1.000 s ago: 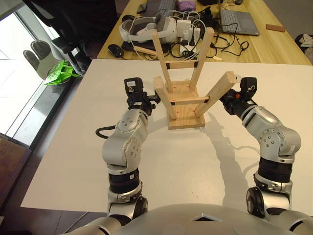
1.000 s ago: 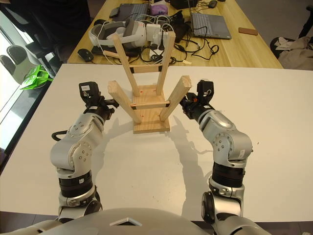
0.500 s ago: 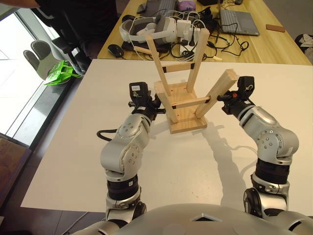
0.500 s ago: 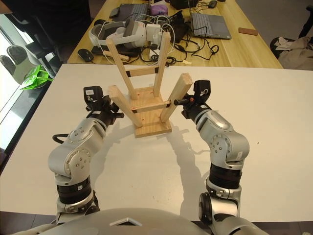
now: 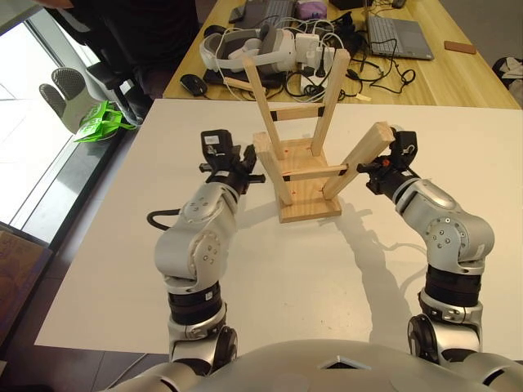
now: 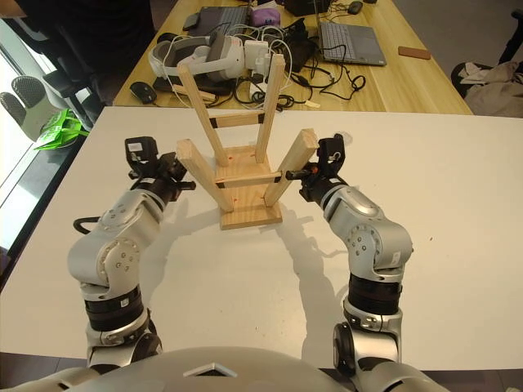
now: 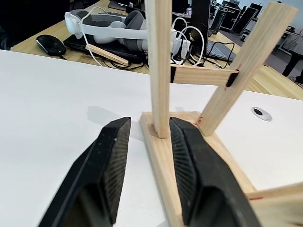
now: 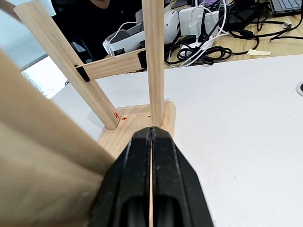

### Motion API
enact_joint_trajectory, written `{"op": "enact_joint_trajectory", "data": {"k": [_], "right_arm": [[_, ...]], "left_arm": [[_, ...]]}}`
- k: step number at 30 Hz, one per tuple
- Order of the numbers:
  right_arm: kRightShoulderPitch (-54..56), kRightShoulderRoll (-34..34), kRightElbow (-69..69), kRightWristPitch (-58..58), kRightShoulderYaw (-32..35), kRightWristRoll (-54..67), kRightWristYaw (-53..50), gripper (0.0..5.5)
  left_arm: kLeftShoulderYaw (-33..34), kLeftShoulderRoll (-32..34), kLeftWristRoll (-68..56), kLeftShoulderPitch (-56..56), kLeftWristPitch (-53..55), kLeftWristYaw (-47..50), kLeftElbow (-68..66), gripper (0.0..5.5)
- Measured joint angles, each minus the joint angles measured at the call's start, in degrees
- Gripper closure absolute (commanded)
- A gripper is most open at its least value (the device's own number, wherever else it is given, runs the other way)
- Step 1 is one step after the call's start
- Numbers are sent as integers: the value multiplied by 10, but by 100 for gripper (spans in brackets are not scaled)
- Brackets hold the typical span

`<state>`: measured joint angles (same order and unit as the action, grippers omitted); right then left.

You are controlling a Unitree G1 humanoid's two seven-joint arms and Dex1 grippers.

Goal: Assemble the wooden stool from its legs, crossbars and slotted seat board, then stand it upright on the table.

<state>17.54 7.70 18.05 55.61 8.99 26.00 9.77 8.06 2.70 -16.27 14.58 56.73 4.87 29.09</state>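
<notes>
Your stool [image 5: 304, 189] sits legs-up on the white table [image 5: 327, 278]; left gripper [image 7: 148, 135] spread beside one leg, right gripper [image 8: 150, 137] fingers pressed together; cluttered wooden desk [image 5: 458, 77] behind.

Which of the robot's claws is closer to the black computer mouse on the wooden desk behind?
Left. The left gripper sits left of the stool, with the mouse on the desk beyond it. The right gripper is across the stool, on its right side.
</notes>
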Motion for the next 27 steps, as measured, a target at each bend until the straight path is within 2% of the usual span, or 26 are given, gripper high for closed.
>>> {"op": "enact_joint_trajectory", "data": {"k": [5,8,11,15,23,27], "right_arm": [[5,4,-18,-6,28,-5,-18,550],[8,6,-27,-13,36,-6,-26,550],[9,6,-31,-16,36,-6,-29,550],[10,8,-35,-17,35,-6,-30,550],[12,16,-37,-31,39,-7,-40,550],[14,16,-37,-77,72,-22,-71,550]], "left_arm": [[64,40,-1,23,-31,-11,-12,397],[123,57,-37,122,-68,-19,-22,397],[149,60,-118,211,-72,-49,-26,397],[151,51,-231,304,-52,-67,-5,397],[125,52,-307,296,-29,-49,30,397],[109,63,-317,280,-26,-50,37,397]]}}
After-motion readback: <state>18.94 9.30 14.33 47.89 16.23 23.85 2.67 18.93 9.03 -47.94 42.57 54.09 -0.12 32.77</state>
